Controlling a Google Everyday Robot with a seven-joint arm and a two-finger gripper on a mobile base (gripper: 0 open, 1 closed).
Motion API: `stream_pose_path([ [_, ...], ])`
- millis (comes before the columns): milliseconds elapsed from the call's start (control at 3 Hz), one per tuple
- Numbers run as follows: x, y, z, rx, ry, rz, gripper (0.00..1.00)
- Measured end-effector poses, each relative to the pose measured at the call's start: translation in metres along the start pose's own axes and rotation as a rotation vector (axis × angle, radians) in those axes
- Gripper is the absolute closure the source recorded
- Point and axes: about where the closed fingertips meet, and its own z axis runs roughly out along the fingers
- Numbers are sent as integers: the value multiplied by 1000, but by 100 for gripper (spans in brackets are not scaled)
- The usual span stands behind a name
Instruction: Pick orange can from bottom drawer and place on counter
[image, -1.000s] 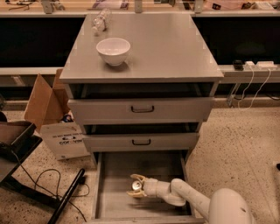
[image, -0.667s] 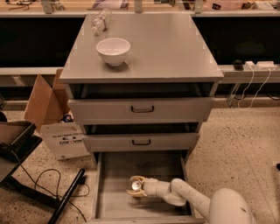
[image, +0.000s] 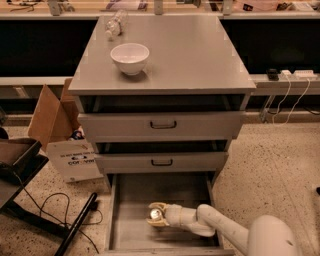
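Gripper (image: 152, 215) work first: I had it down inside the bottom drawer (image: 129, 197), which stood pulled fully out at the foot of the cabinet. Its two pale fingers (image: 159, 204) sat one on each side of the orange can (image: 155, 214), pressed against it, so I read the gripper as clamped on the can. The can lay on its side near the middle of the drawer floor, a little toward the front, with its silver top facing my camera. I could not tell whether it touched the drawer floor or hung just clear of it. The white arm (image: 220, 227) came in from the lower right, crossed the drawer's right front corner and lay low over the drawer floor.

Above, the middle drawer (image: 161, 162) and the top drawer (image: 160, 125) each stood slightly out, dark handles facing me. On the counter (image: 195, 55) I saw a white bowl (image: 130, 58) near the left front, and a clear plastic bottle (image: 114, 25) lying on its side near the left rear corner, well apart from the bowl. On the floor left of the cabinet a cardboard box (image: 52, 117) leaned open, with black cables (image: 45, 205) trailing near it.
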Motion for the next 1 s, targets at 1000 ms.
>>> stream_pose_path([
  [1000,-234,39,-191,156,-8,180,100],
])
